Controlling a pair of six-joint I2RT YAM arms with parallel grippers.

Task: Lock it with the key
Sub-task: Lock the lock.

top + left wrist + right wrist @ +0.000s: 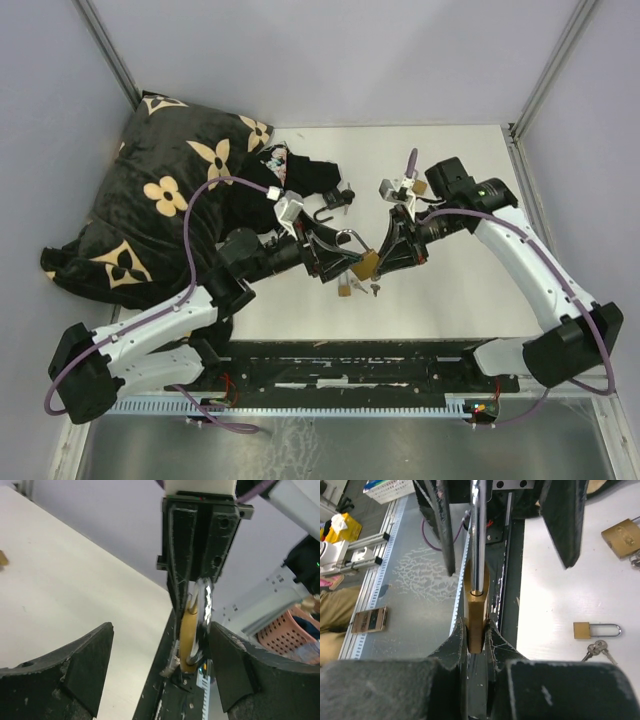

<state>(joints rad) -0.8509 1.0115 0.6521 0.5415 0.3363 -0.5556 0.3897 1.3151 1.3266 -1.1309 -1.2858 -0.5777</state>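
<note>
Brass padlock [365, 263] at frame centre, pinched by the right tool [476, 630], jaws closed tight on its body.
Left tool [161, 630] gapes wide, fingers flanking the steel shackle [477, 535]. Keys [595, 650] lie on the white table [560, 605], lower right of the right wrist view, beside a second padlock [596, 629].

Overhead view, close facing wrist views, padlock [363, 263] shared

padlock [475, 614] underside behind right jaws
</note>
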